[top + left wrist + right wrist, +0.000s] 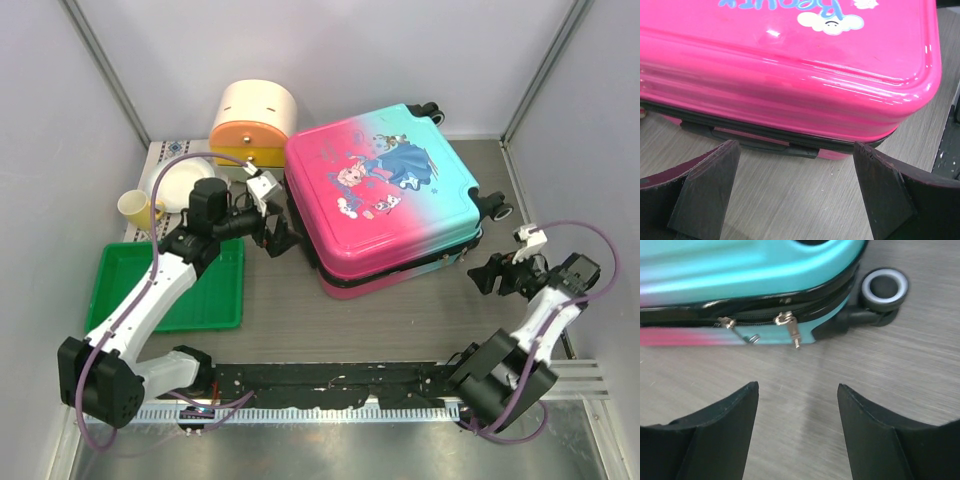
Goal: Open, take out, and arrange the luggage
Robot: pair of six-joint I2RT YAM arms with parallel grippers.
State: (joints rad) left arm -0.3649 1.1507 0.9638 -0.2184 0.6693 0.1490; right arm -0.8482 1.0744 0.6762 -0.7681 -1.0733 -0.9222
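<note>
The luggage (385, 195) is laid flat on the grey wood-grain counter (300, 325), at the middle and towards the far right, with its printed shell upward. Its long axis is turned slightly off the left-right line: the pink end is pointed left and the turquoise end, with the black wheels, right and far. Its zip is not seen closed all round. From above, the left pincer (278, 240) is seen just beside the pink left side and the right pincer (487, 273) near the near right corner. Both are spread apart, with nothing between the jaws. Only in the left wrist view is the black side handle (765, 142) shown under the pink shell. Only in the right wrist view are the two metal zip pulls (790, 325) and a wheel (884, 287) shown closely. A green tray (190, 295) is placed at the near left. A round cream-and-orange box (253, 122) is set at the far left. The counter is enclosed by pale grey walls.
</note>
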